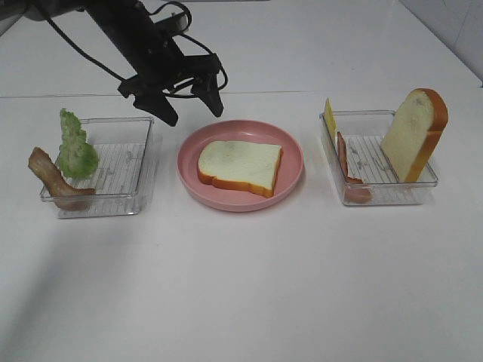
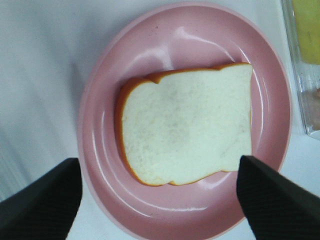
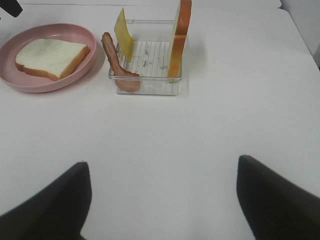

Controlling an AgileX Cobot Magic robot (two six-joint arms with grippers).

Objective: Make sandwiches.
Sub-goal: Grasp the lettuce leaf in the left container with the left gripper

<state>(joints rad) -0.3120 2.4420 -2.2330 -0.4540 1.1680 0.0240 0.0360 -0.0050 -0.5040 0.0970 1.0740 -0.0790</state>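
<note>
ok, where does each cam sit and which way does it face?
Exterior high: up high, looking down at plate, left tray, right tray; left gripper shows, open.
Left wrist: on left arm, straight down at bread on the plate; its fingers show.
Right wrist: on right arm, low, looking across table to right tray; right gripper shows, open.
Shared: all three see plate and bread.

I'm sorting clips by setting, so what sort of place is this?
Probably a robot lab bench, not a kitchen: plain white tabletop, a green toy lettuce leaf propped in a clear plastic tray, a white bread slice with orange-brown crust on a round pink plate.
</note>
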